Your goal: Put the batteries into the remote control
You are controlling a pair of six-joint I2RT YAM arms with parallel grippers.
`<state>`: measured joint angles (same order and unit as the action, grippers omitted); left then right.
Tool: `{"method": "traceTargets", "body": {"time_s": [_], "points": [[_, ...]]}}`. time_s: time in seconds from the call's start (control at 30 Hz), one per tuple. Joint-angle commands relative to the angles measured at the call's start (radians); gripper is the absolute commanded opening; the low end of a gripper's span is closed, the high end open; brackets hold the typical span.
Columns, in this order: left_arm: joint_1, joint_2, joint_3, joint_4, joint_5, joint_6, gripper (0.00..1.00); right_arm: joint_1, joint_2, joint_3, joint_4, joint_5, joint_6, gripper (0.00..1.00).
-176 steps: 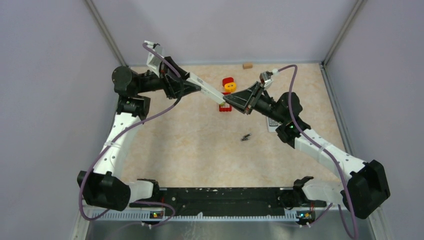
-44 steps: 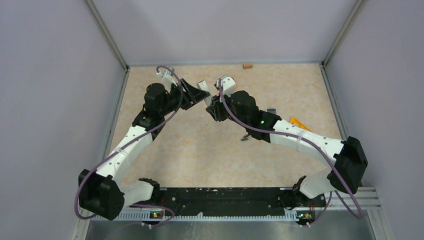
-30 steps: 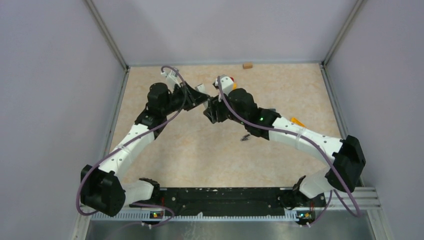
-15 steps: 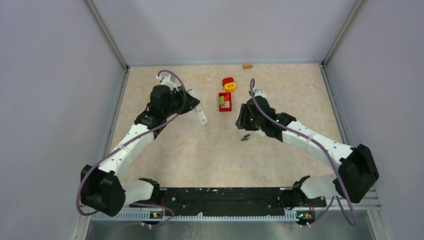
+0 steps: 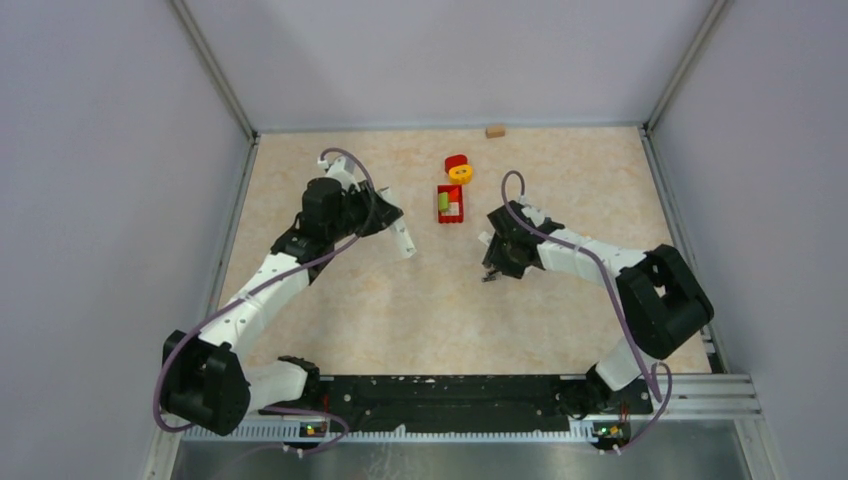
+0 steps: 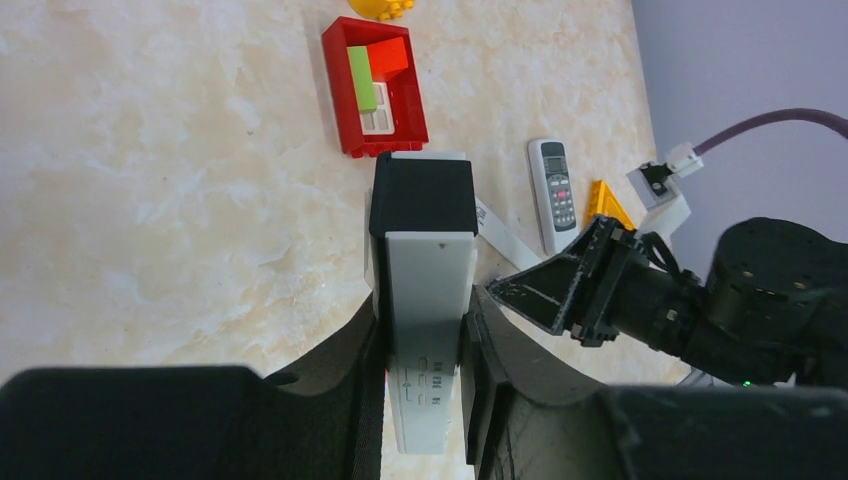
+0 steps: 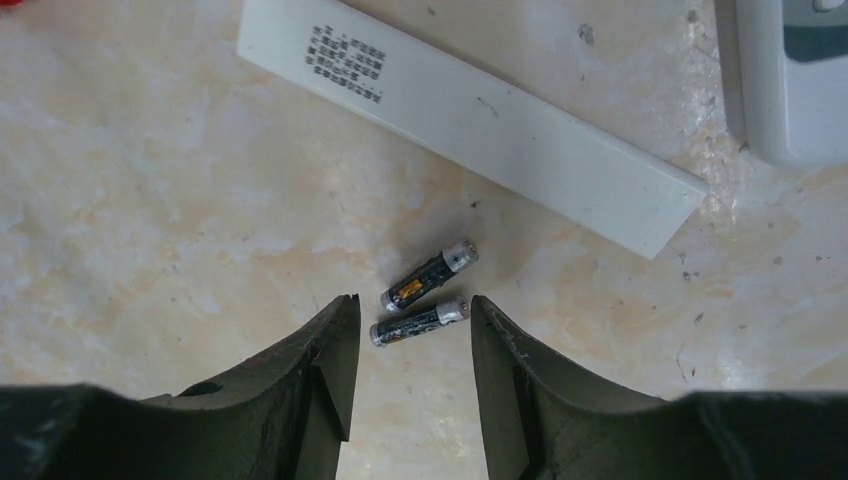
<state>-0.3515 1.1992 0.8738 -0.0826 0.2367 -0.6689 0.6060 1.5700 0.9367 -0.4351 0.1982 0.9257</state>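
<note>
Marbled tabletop, right fingers now lowered, spread around batteries, left fingers clamping remote control.

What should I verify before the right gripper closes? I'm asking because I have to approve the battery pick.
1. Right gripper open: ok, jaws apart.
2. Nearer battery lined up for the grasp: ok, it lies inside the gap.
3. Only one cell in the gap: not ok, the second battery lies close alongside and could get caught too.
4. White strip out of the way: ok, it lies apart, beyond both cells.
5. Left gripper shut on the remote: ok.
6. Remote's battery bay open and facing up: cannot tell.
</note>
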Motion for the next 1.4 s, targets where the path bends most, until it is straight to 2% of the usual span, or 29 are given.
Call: {"method": "traceTargets", "body": {"time_s": [0.0, 0.4, 0.6, 0.77, 0.83, 0.93, 1.03, 1.13, 1.37], "points": [[0.003, -0.047, -0.009, 0.118, 0.049, 0.026, 0.00, -0.008, 0.061, 0.047, -0.002, -0.008, 0.095, 0.45], [0.002, -0.069, -0.015, 0.142, 0.067, 0.055, 0.00, -0.014, 0.123, 0.085, -0.040, 0.073, 0.137, 0.42], [0.003, -0.086, -0.023, 0.155, 0.057, 0.074, 0.00, -0.015, 0.181, 0.145, -0.098, 0.090, 0.140, 0.30], [0.004, -0.171, -0.043, 0.163, -0.081, 0.121, 0.00, -0.015, 0.222, 0.171, -0.119, 0.080, 0.123, 0.23], [0.004, -0.194, -0.047, 0.166, -0.121, 0.133, 0.00, -0.015, 0.227, 0.171, -0.114, 0.081, 0.118, 0.16], [0.003, -0.201, -0.049, 0.170, -0.131, 0.124, 0.00, -0.015, 0.229, 0.171, -0.103, 0.085, 0.110, 0.01], [0.004, -0.182, -0.056, 0.200, -0.064, 0.110, 0.00, -0.014, 0.211, 0.177, -0.070, 0.084, 0.084, 0.00], [0.004, -0.152, -0.063, 0.248, 0.067, 0.101, 0.00, -0.014, 0.143, 0.178, -0.021, 0.110, 0.044, 0.00], [0.003, -0.070, -0.067, 0.505, 0.515, 0.014, 0.00, -0.014, -0.131, 0.157, 0.094, 0.094, -0.114, 0.00]]}}
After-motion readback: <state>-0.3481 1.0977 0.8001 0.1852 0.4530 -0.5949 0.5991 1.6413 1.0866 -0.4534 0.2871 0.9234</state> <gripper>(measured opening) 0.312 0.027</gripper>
